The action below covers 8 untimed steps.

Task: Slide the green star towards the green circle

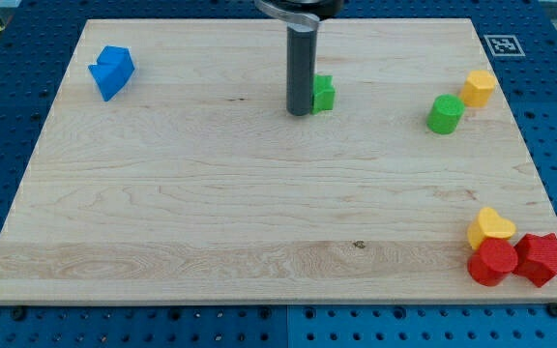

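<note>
The green star [324, 93] lies near the view's top centre, partly hidden behind my rod. My tip [300, 113] rests on the board just left of the star, touching or nearly touching it. The green circle [444, 114] stands to the view's right of the star, about a fifth of the board's width away.
A yellow hexagon block [479, 87] sits just right of and above the green circle. Two blue blocks [112, 72] lie at the top left. A yellow heart [491, 227], a red circle [492, 261] and a red star [542, 258] cluster at the bottom right corner.
</note>
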{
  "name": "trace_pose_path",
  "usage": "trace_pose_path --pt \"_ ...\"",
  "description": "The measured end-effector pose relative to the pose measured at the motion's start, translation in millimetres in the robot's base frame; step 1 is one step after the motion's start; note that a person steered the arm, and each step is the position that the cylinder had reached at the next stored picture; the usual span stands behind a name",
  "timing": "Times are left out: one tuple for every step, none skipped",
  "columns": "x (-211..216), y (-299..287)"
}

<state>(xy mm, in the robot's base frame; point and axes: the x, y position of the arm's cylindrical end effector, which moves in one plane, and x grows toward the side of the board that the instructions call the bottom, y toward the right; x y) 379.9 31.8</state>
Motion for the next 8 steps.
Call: trace_pose_path --pt "0 17" --pt "5 11" --pt "10 -8" --pt "4 -16" --pt "-15 -15" --pt "-24 0" --pt "-23 23" --pt "-17 48"
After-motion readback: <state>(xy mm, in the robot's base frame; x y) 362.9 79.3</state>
